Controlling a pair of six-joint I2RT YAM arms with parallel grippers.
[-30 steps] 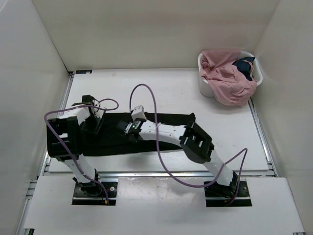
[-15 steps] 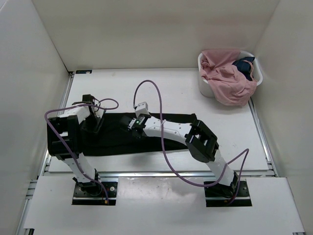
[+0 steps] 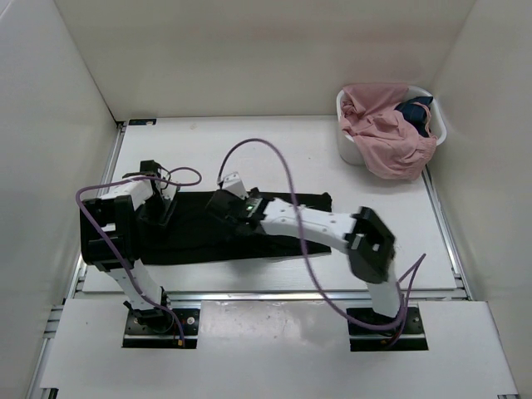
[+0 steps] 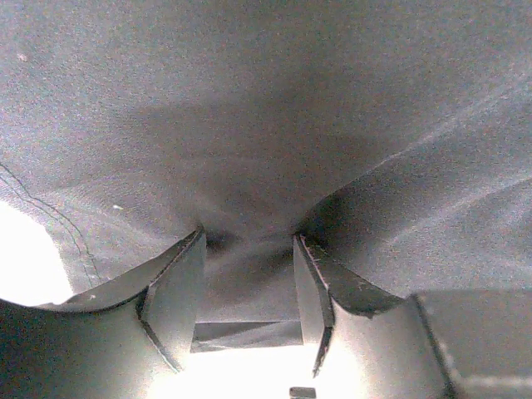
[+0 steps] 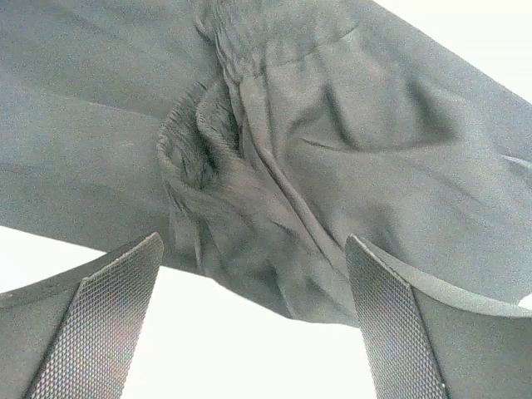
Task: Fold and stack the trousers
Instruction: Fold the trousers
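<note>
The black trousers [image 3: 191, 239] lie flat across the middle of the table in the top view. My left gripper [image 3: 162, 209] sits at their left end, and in the left wrist view its fingers [image 4: 249, 239] are half open around a gathered fold of the dark cloth [image 4: 266, 100]. My right gripper [image 3: 223, 204] hovers over the middle of the trousers. The right wrist view shows its jaws [image 5: 253, 241] wide open with nothing between them. Crumpled fabric [image 5: 332, 125] lies just beyond the fingertips.
A white basket [image 3: 345, 148] stands at the back right, holding a pink garment [image 3: 386, 137] and a small dark blue one [image 3: 416, 112]. White walls close in the table on the left, back and right. A purple cable [image 3: 274, 148] loops above the right arm.
My right gripper has opened and let go of the trousers after carrying the cloth a little towards the back. Its elbow has swung to the right. The left gripper has stayed in place.
</note>
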